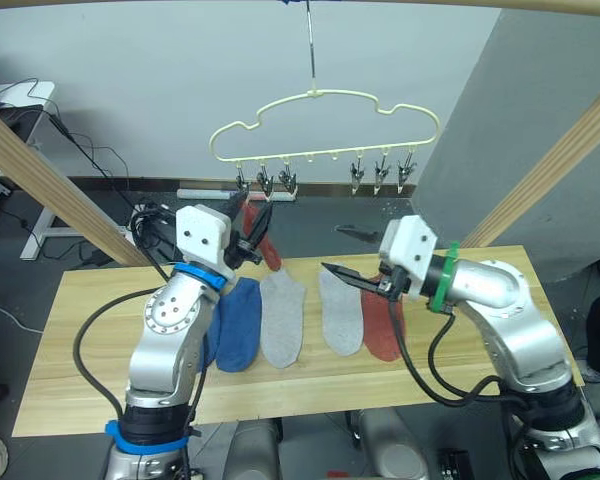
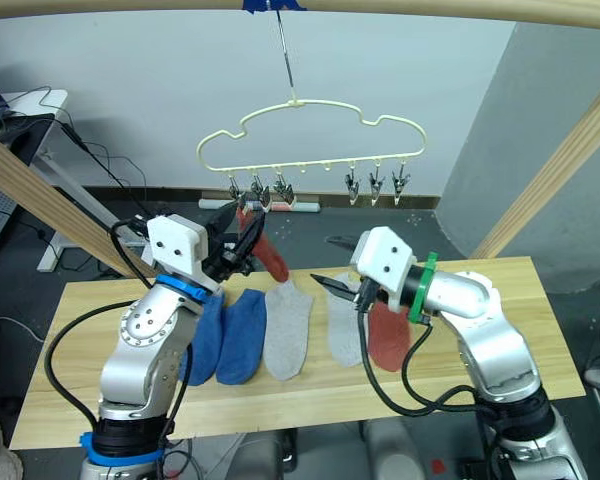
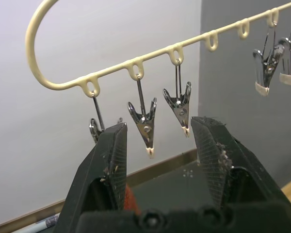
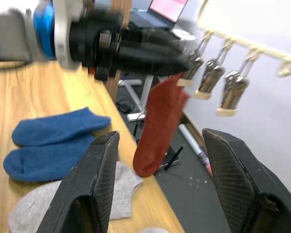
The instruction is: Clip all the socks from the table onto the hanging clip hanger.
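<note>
1. I noted one rust red sock (image 2: pixel 263 250) hanging from the leftmost clip (image 2: pixel 236 192) of the pale yellow clip hanger (image 2: pixel 310 130), its toe dangling over the back edge of the table (image 2: pixel 70 400).
2. Five socks lay in a row on the table: two blue socks (image 2: pixel 225 335), two grey socks (image 2: pixel 288 330), and a second rust red sock (image 2: pixel 388 338) at the right end, partly behind my right arm.
3. The hanger hung by its metal hook (image 2: pixel 285 60) above and behind the table; I counted three clips on its left side and three on its right (image 2: pixel 376 184), the right three empty.
4. My left gripper (image 2: pixel 242 245) was raised just beside the hung sock, below the left clips. In the left wrist view its fingers (image 3: pixel 111 165) stood wide apart, holding nothing, with the clips (image 3: pixel 181 104) just beyond them.
5. My right gripper (image 2: pixel 332 283) hovered above the grey socks, pointing towards the left arm. Its fingers (image 4: pixel 94 184) were spread wide and empty.
6. Wooden poles (image 1: pixel 40 180) framed the scene on both sides.
</note>
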